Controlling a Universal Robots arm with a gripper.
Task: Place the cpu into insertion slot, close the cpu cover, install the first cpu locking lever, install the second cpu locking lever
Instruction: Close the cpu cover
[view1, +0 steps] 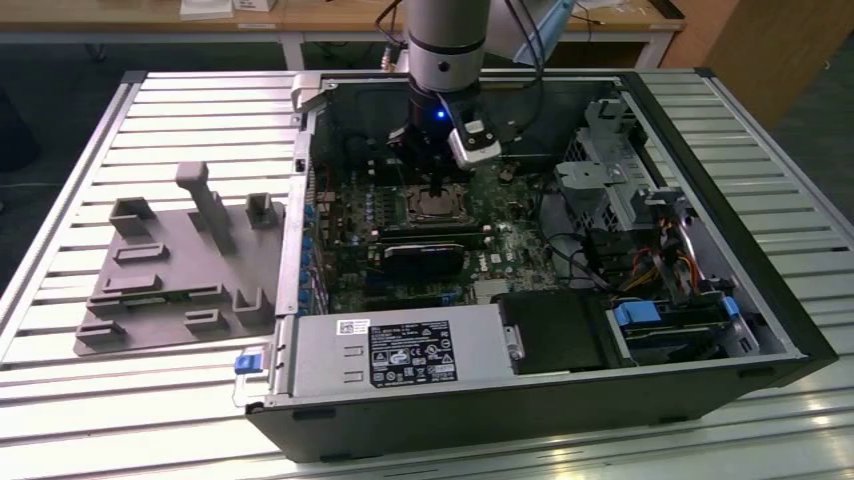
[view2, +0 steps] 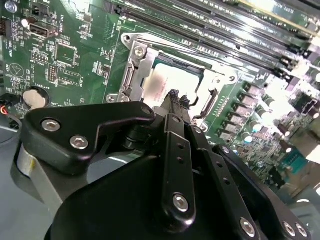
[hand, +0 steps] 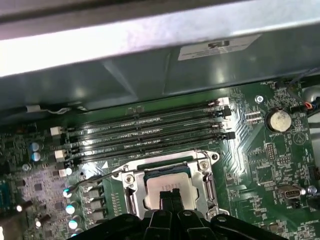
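Gripper (view2: 175, 97): black body close to the lens in both wrist views; the claw is narrow, its two tips pressed together with nothing seen between them, and it points straight down at the middle of the cpu cover.
Cpu cover (hand: 132, 187): silvery metal frame lying flat on its socket on the green board, its square window facing up.
Cpu (hand: 156, 186): pale square chip seated inside the cpu cover's window; the claw tips are over its middle, and I cannot tell whether they touch it.
Lever (hand: 95, 179): thin wire rod running out from one corner of the cpu cover, over a row of small round capacitors; I cannot tell whether it is hooked down.
Memory slots (hand: 145, 132): four long dark rows just beside the cpu cover, between it and the grey case wall.
Coin battery (hand: 278, 120): round and silver, well apart from the cpu cover on the same board.
Computer case (view1: 534, 410): black, open on top, surrounding the cpu cover.
Power supply (view1: 400, 350): grey box inside the case, well apart from the cpu cover.
Grey tray (view1: 160, 290): outside the case on the slatted table (view1: 200, 100), toward the exterior view's left of the cpu cover.
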